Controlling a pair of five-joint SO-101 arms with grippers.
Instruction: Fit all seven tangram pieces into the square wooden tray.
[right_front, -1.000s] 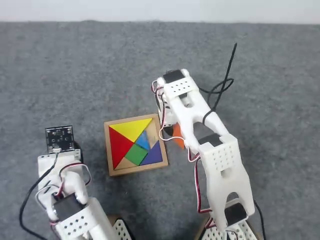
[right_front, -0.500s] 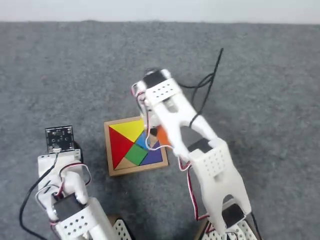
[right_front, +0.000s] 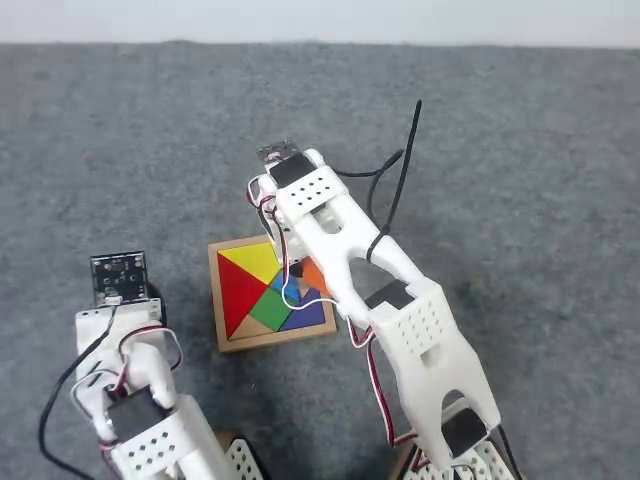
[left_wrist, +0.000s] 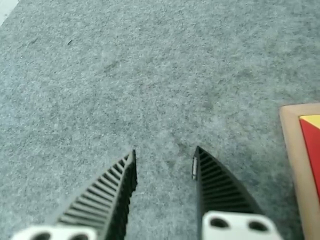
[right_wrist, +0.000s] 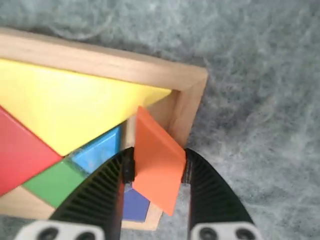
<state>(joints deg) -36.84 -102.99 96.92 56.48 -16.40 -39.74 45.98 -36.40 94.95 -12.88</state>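
The left arm (right_front: 130, 400) sits nearest, folded back at the table's near edge. Its pincer (left_wrist: 165, 152) stands about half open with nothing between the ribbed fingers (left_wrist: 112, 190), over bare grey felt and just beside the square wooden tray's rim (left_wrist: 290, 150).

The tray (right_front: 215, 300) lies on the grey table (right_front: 500, 150) between the two arms. Inside it lie a red triangle (right_wrist: 20, 155), a large yellow triangle (right_wrist: 75, 110) along the far rim, a green piece (right_wrist: 52, 182), a blue piece (right_wrist: 97, 150) and a purple piece (right_wrist: 135, 205), all flat.

The right arm (right_front: 400, 330) stretches from the near edge across the tray's right side. Its pincer (right_wrist: 157, 160) is closed narrowly on the orange piece (right_wrist: 156, 170), gripping two opposite edges. That piece is tilted, above the tray's far right corner, where a strip of bare wood shows between the yellow triangle's tip and the rim. In the high view the orange piece (right_front: 314, 272) peeks out beneath the arm, at the tray's right edge.
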